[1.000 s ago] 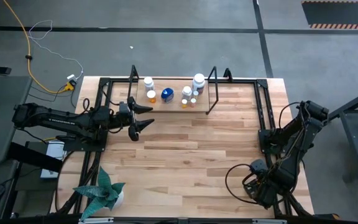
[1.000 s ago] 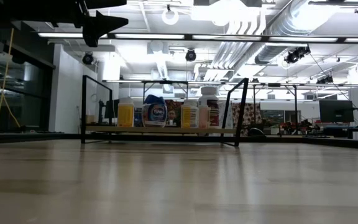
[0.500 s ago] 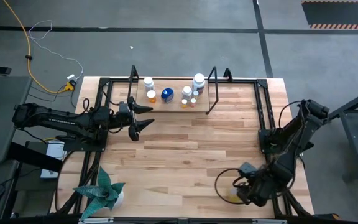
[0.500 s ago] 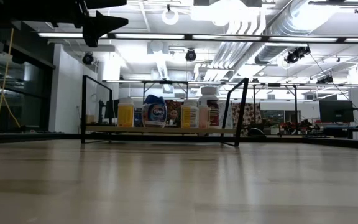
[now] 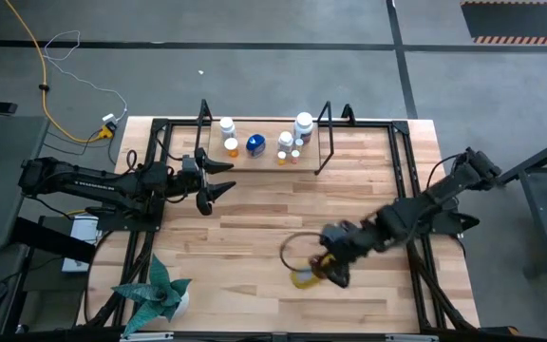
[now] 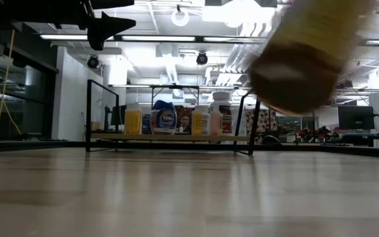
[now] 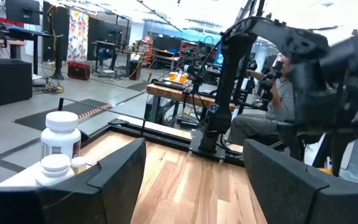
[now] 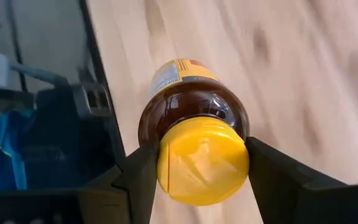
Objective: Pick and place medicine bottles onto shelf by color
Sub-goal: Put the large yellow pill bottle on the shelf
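Observation:
A large amber medicine bottle (image 8: pixel 191 106) with a yellow cap and a yellow label hangs above the table's near middle, also blurred in the low view (image 6: pixel 304 49). My right gripper (image 5: pixel 323 270) is shut on it. The black wire shelf (image 5: pixel 323 152) stands at the far edge on its wooden floor. White (image 5: pixel 226 125), orange (image 5: pixel 232 145) and blue (image 5: pixel 255 144) medicine bottles stand upright on that floor. My left gripper (image 5: pixel 218 179) waits open and level, just off the shelf's left end. My right gripper pinches the bottle's yellow cap (image 8: pixel 169 163) between its two fingers (image 8: pixel 138 177), one on each side. The fingers slant down from the table's right side. The bottle points away beyond the fingertips, tilted, bottom end lowest, lifted clear of the table.
A teal spiky potted plant (image 5: pixel 160 293) stands at the near left corner. Black arm frames run along the left (image 5: pixel 145 223) and right (image 5: pixel 408 190) table edges. Bare wood lies between the shelf and the near edge.
My right gripper has swung from the near right corner toward the table's middle, rising a little and rolling its wrist. The amber bottle has come with it, clear of the table, and has entered the low view.

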Controlling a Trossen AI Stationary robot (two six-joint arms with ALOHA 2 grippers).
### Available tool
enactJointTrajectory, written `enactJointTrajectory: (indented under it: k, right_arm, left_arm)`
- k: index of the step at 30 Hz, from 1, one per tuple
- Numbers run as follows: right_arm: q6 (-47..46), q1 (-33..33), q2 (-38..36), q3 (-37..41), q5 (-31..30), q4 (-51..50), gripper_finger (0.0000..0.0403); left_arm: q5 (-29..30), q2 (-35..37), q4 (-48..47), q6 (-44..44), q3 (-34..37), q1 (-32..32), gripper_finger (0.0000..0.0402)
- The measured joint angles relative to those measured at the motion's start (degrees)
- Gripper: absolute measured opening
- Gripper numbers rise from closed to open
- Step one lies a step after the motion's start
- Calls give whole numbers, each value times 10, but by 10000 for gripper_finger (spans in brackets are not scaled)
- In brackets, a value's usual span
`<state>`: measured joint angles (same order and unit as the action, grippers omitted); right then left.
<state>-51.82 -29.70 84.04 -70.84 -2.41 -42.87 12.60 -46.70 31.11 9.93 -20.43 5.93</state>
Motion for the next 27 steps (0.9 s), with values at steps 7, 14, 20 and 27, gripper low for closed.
enactJointTrajectory:
  k: [7, 14, 20, 27]
  right_arm:
    - [214, 106, 4, -76, -45, 29, 193]
    - [340, 202, 91, -236, -89, -64, 193]
    - [390, 271, 229, -432, -177, -262, 193]
    - [450, 336, 360, -570, -184, -323, 193]
  left_arm:
    - [0, 0, 0, 0, 0, 0, 259]
    - [0, 0, 0, 5, 0, 0, 259]
    - [0, 0, 0, 26, 0, 0, 259]
    - [-60, 9, 7, 24, 0, 0, 259]
